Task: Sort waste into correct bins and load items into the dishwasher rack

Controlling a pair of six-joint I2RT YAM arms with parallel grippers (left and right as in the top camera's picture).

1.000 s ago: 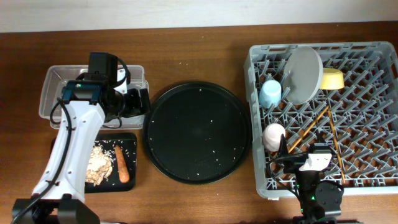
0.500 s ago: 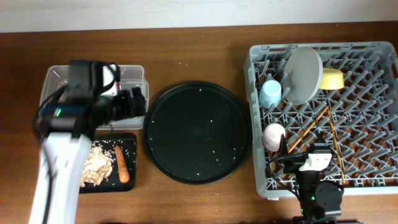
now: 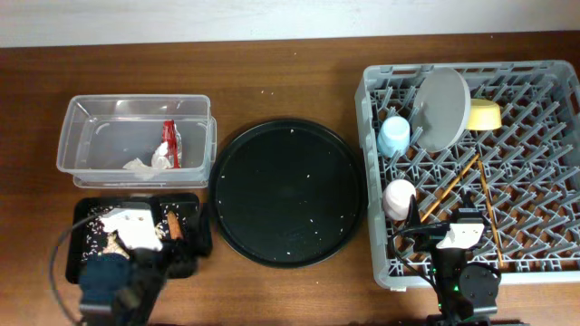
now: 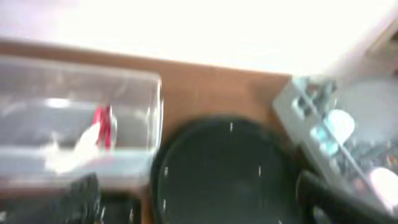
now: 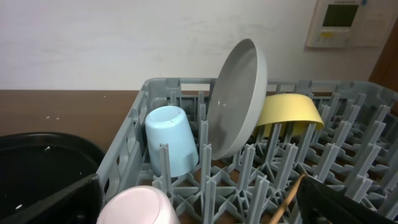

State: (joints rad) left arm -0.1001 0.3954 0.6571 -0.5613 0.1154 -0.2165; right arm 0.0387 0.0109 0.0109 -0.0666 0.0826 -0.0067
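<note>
Sorting looked finished: the red wrapper (image 3: 169, 143) and tissue (image 3: 143, 165) lay in the clear tub (image 3: 100, 136), and the plate (image 3: 444, 109) stood in the rack (image 3: 544, 208). The left gripper (image 4: 199, 196) and right gripper (image 5: 199, 202) were wide open and empty; I judged nothing remained to move.

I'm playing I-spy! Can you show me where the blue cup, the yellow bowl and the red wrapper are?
blue cup (image 5: 171, 142): right wrist view, on its side wall.
yellow bowl (image 5: 292, 112): right wrist view, on its outer side.
red wrapper (image 3: 169, 142): overhead view, on the middle of the wrapper.
</note>
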